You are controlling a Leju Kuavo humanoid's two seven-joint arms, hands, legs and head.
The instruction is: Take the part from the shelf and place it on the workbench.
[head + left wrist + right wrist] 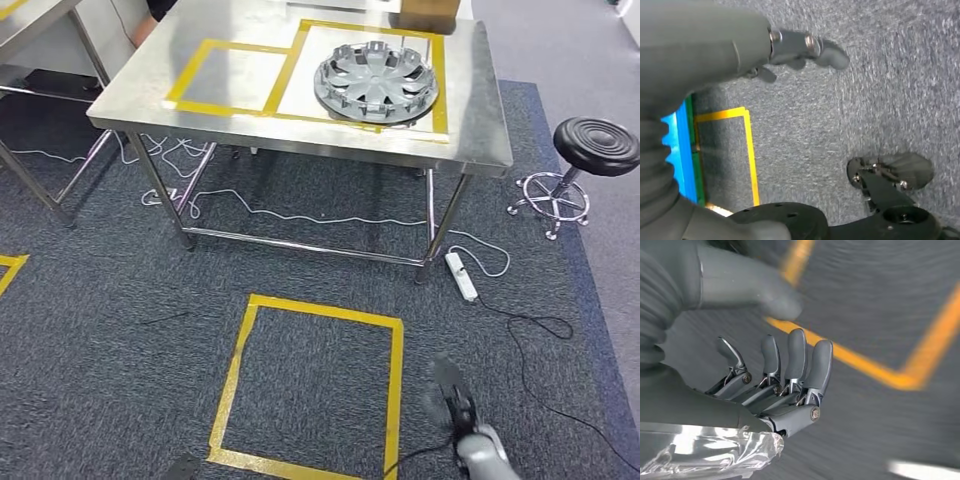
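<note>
On the left of the head view, part of a second steel table (30, 30) is seen, and a strip of yellow tape (10, 268) lies on the grey carpet (90, 340) below it. The main table (483, 110) stands further right, marked with two yellow tape rectangles side by side. The left rectangle (226, 78) is bare steel. The part (376, 80), a grey wheel cover, is seen lying flat inside the right rectangle (440, 90). White cables (302, 216) are trailed under the table, and a white power strip (461, 276) lies beside its right leg. A yellow tape square (309, 385) is marked on the carpet in front. To the far right, a black round stool (596, 145) is placed on the carpet's edge.

The left hand (791, 50) is shown in its wrist view above carpet, its fingers (830, 52) stretched out and nothing held. The right hand (460, 415) is seen low in the head view, blurred; in its wrist view the fingers (798, 360) are spread, half curled, with nothing between them.
</note>
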